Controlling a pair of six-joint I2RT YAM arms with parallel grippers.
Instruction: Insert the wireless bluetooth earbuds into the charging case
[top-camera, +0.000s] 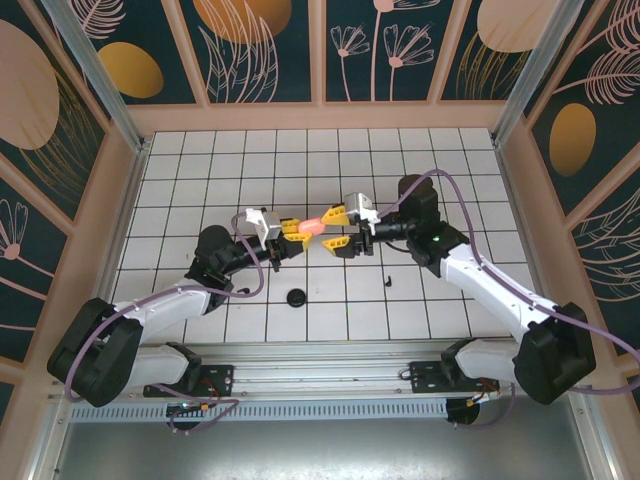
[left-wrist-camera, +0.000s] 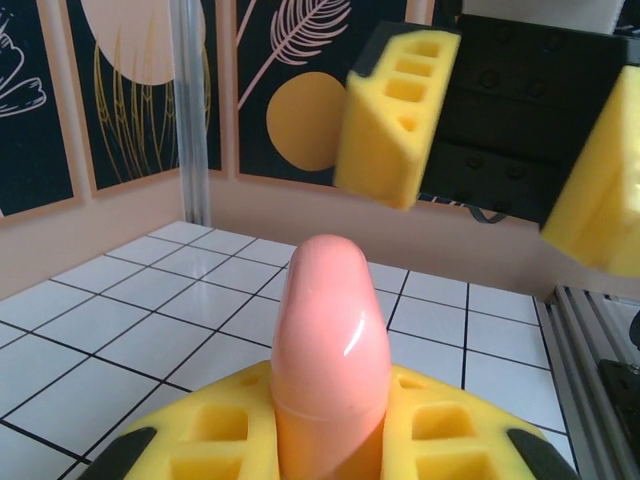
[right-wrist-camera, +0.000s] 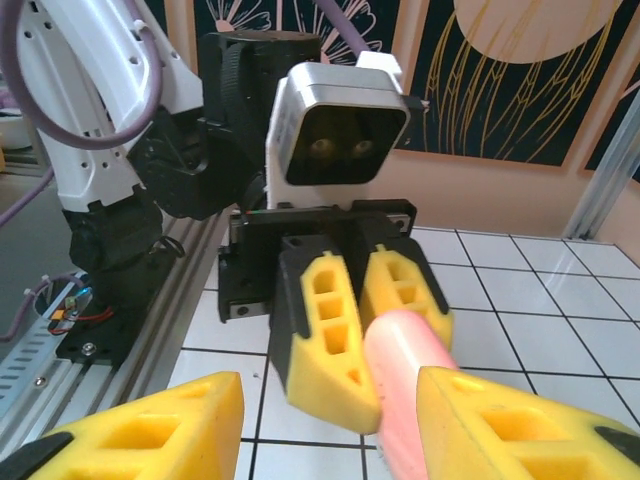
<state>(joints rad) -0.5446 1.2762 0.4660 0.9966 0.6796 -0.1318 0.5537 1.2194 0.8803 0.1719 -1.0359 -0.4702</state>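
Right wrist view. The right gripper (right-wrist-camera: 330, 405) is holding its two yellow fingers (right-wrist-camera: 140, 430) well apart in the foreground, flanking the rounded tip of a pink charging case (right-wrist-camera: 400, 375). Opposite, the left gripper (right-wrist-camera: 385, 345) is clamping that case between its own yellow fingers, its wrist camera (right-wrist-camera: 340, 125) facing the lens. A white tiled table (right-wrist-camera: 540, 310) is lying beneath, and an aluminium rail (right-wrist-camera: 60, 370) is running along its edge.

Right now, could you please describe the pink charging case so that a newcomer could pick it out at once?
Look above the middle of the white tiled table. There the left gripper clamps the pink charging case. It is a smooth, rounded salmon capsule, unlike the blocky yellow fingers around it and the flat black disc on the tiles.
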